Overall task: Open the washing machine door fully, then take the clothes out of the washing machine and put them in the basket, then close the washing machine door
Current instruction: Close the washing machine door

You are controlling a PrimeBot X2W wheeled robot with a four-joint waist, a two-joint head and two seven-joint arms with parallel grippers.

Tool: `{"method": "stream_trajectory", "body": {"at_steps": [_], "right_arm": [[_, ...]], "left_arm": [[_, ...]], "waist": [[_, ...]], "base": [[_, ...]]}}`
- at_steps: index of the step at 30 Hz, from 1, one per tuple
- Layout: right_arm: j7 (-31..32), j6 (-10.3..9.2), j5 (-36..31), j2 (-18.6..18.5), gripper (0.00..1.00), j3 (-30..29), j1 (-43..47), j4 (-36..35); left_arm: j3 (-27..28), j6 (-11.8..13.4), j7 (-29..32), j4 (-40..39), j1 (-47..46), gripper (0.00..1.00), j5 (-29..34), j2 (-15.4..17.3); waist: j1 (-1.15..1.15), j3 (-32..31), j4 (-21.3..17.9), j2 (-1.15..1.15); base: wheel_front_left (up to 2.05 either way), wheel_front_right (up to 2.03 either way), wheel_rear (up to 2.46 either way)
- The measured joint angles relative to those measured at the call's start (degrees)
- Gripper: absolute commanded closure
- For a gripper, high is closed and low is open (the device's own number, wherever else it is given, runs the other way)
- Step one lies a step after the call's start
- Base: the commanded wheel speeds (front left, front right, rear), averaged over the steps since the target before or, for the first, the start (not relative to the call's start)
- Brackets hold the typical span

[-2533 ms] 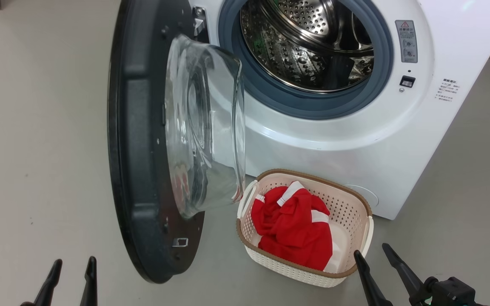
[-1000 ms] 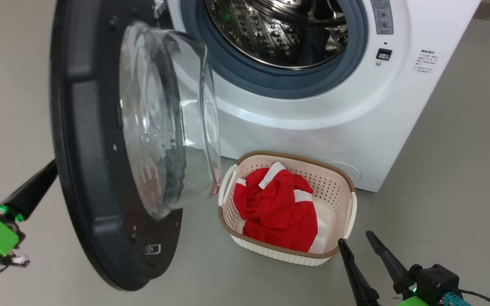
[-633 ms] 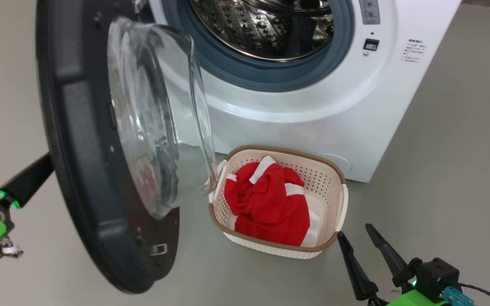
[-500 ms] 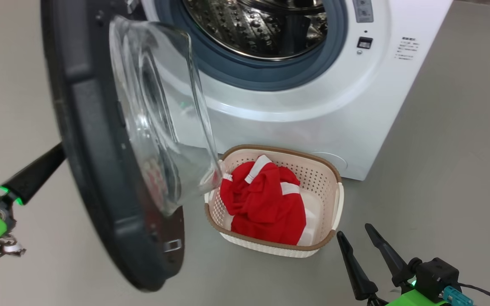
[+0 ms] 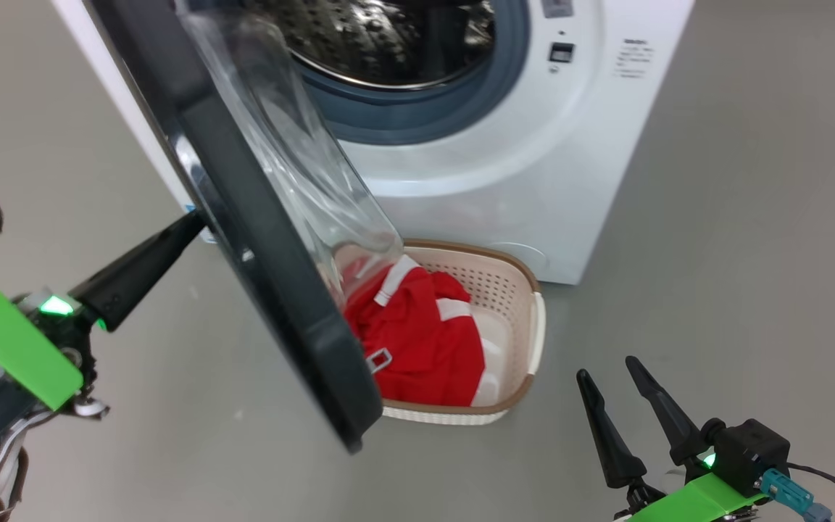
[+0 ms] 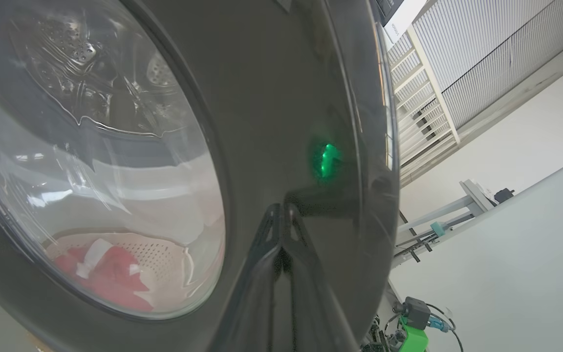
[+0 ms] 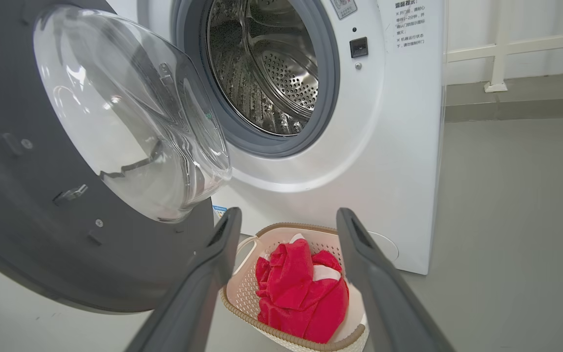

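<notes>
The washing machine [image 5: 533,174] stands white with its steel drum [image 7: 271,73] bare inside. The washing machine door [image 5: 258,239], black-rimmed with a clear glass bowl, hangs partly swung across the opening. My left gripper [image 5: 196,221] is shut, its tips pressed on the door's outer face [image 6: 271,98]. The basket [image 5: 530,319] sits on the floor before the machine, half under the door, with the red and white clothes [image 5: 417,341] inside it. My right gripper [image 5: 606,367] hovers open and holds nothing, low at the right of the basket [image 7: 271,234] and clothes [image 7: 301,293].
Grey floor spreads on both sides of the machine, with wide room to its right. A white railing [image 7: 496,49] and wall run behind on the right. The door's lower edge [image 5: 359,428] hangs just above the basket's left end.
The door has swung from wide open toward the machine, with the shut left gripper against its outer face. The camera has shifted too. The right gripper stays open and low.
</notes>
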Motion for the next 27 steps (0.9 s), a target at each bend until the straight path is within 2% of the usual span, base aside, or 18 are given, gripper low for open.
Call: {"method": "stream_trajectory", "body": {"at_steps": [10, 20, 27], "right_arm": [[0.0, -0.01, 0.7, 0.0, 0.0, -0.3, -1.2, -1.0], [0.0, -0.01, 1.6, 0.1, 0.0, -0.4, -2.5, -1.4], [0.0, 0.0, 1.6, 0.1, 0.0, -0.5, -3.3, -1.6]], "left_arm": [[-4.7, 0.0, -7.6, 1.6, -4.4, 1.0, 5.2, -1.4], [-16.5, 0.0, -21.9, 11.7, -13.2, 1.0, 12.9, -4.2], [-22.3, 0.0, -28.3, 16.6, -19.5, 1.0, 12.6, -5.2]], "waist": [[0.0, 2.6, -4.5, 0.0], [0.0, 4.9, -7.1, 0.0], [0.0, 6.3, -8.1, 0.0]], "base": [[0.0, 0.0, 0.0], [0.0, 0.0, 0.0], [0.0, 0.0, 0.0]]}}
